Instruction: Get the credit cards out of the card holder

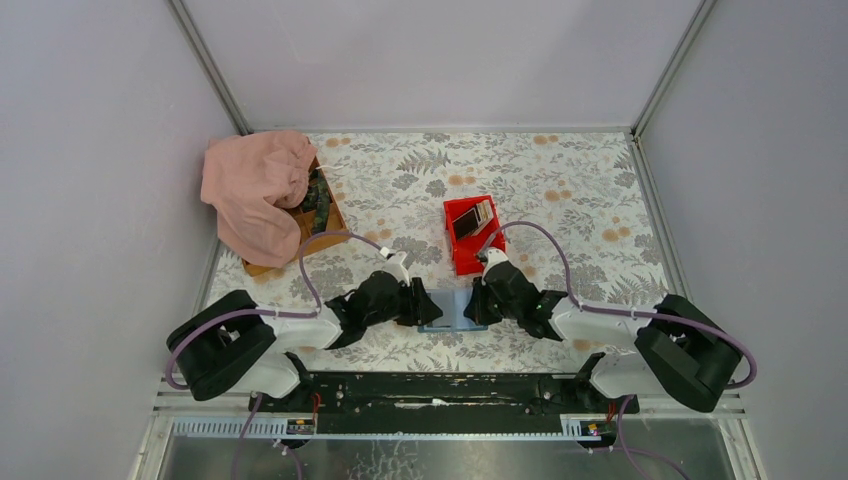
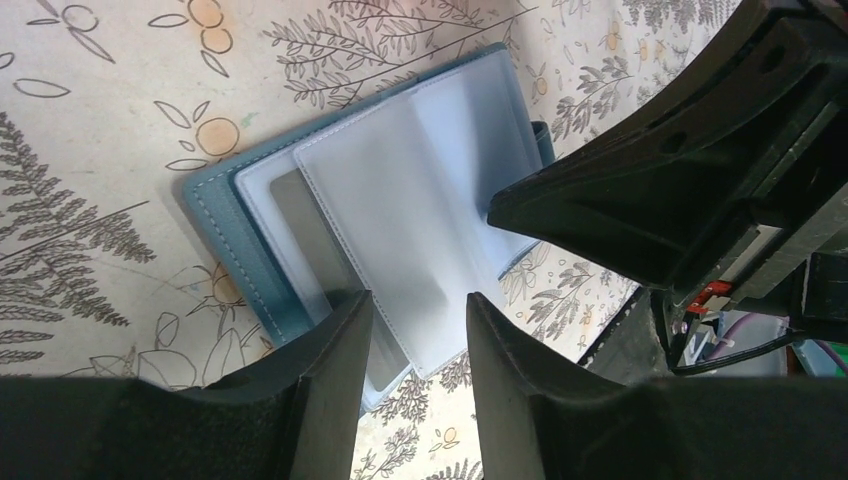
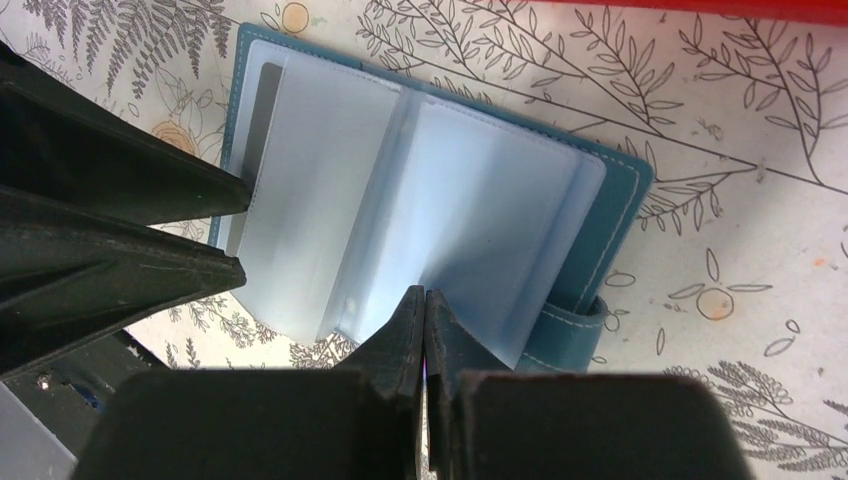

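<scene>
The blue card holder (image 1: 452, 312) lies open on the floral tabletop between both grippers, its clear sleeves (image 2: 410, 190) spread out. A grey credit card (image 2: 295, 230) sits in the sleeve by the left cover (image 3: 262, 110). My left gripper (image 2: 418, 300) is open, its fingers straddling the sleeves' left edge (image 1: 425, 303). My right gripper (image 3: 425, 292) is shut, its tips resting on the middle of the sleeves (image 1: 478, 300). Dark and tan credit cards (image 1: 472, 220) lie in the red bin (image 1: 468, 258).
A pink cloth (image 1: 258, 185) drapes over a wooden box (image 1: 328, 215) at the back left. The red bin's rim (image 3: 700, 6) stands just beyond the card holder. Grey walls close the table on three sides.
</scene>
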`<state>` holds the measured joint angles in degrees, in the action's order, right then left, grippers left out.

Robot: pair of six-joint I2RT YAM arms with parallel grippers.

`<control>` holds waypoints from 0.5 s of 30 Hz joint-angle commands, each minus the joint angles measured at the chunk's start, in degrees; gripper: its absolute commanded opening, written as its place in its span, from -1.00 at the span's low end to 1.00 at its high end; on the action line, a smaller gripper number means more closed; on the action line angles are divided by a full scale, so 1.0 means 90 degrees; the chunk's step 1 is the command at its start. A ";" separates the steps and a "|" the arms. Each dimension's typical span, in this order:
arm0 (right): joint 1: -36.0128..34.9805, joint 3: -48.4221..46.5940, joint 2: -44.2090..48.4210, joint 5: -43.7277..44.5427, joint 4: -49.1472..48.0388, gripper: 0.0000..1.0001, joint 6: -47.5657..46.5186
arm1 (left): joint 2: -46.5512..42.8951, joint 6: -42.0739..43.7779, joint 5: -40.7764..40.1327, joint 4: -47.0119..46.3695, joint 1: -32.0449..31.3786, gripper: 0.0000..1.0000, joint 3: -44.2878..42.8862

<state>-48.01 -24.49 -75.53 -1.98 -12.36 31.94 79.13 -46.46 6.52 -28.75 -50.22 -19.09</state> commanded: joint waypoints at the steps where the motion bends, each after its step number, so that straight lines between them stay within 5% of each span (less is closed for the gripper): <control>1: -0.0032 0.0101 0.0450 0.0279 0.0377 -1.00 -0.0056 | 0.0051 -0.0024 0.0105 -0.0557 -0.0074 -0.06 -0.0170; 15: -0.0037 0.0124 0.2681 0.1007 0.1794 -1.00 0.0042 | 0.0579 -0.0077 0.0208 -0.0944 -0.0264 -0.06 -0.0507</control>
<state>-48.01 -22.94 -56.45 2.72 -1.37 31.99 82.67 -46.96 7.55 -32.16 -51.92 -21.56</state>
